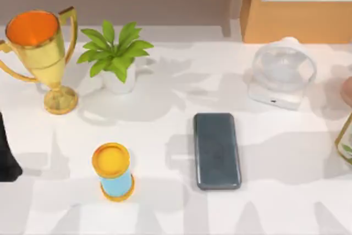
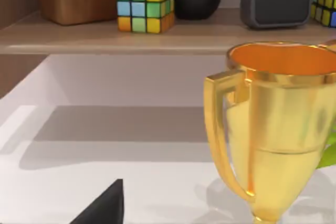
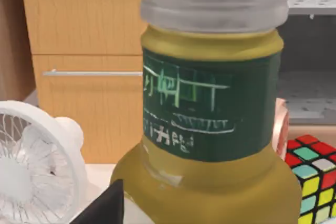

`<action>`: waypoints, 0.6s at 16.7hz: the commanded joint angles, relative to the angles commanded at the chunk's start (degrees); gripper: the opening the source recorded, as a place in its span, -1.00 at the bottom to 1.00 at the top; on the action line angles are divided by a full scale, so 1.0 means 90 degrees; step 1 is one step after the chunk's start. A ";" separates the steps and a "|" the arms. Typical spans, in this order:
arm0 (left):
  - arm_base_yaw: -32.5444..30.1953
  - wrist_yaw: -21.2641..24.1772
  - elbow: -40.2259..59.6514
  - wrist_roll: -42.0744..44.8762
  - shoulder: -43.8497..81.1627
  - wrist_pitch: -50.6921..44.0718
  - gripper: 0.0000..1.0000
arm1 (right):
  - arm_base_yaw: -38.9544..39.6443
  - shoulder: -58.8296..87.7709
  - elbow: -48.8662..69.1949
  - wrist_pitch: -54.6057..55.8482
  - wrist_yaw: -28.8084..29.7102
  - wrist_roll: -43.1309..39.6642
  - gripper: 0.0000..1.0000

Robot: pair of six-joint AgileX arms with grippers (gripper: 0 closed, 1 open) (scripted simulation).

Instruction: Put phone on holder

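1. Lying flat near the front of the bench (image 1: 286,202), the phone (image 1: 216,150) sits a little right of centre, long side running front to back, nothing touching it.
2. Just left of it stands a small blue canister with a yellow lid (image 1: 113,171), apart from the phone but close enough that a wide sweep from the left could knock it over.
3. At the far left edge a dark shape, my left arm (image 1: 6,155), sits parked; whether its jaws are spread or pressed together, I cannot tell. A dark tip pokes into each wrist view and tells me no more for the right arm.
4. Further back, the gold trophy (image 1: 41,53) looms right in front of the left wrist camera, and the olive bottle (image 3: 210,129) crowds the right one: either arm swinging out carelessly could topple its neighbour.
5. At the back stand the potted plant (image 1: 114,53) and the white fan (image 1: 281,72). I see no obvious holder, so the biggest risk, in my judgement, is carrying the glossy, slippery slab toward the wrong object.
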 joint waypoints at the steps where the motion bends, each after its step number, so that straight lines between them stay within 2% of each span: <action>1: 0.0000 0.0000 0.0000 0.0000 0.0000 0.0000 1.00 | 0.0000 0.0000 0.0000 0.0000 0.0000 0.0000 1.00; 5: 0.0000 0.0000 0.0000 0.0000 0.0000 0.0000 1.00 | 0.0069 0.0332 0.0389 -0.0197 0.0044 0.0106 1.00; 10: 0.0000 0.0000 0.0000 0.0000 0.0000 0.0000 1.00 | 0.0500 0.1902 0.2339 -0.1120 0.0137 0.0599 1.00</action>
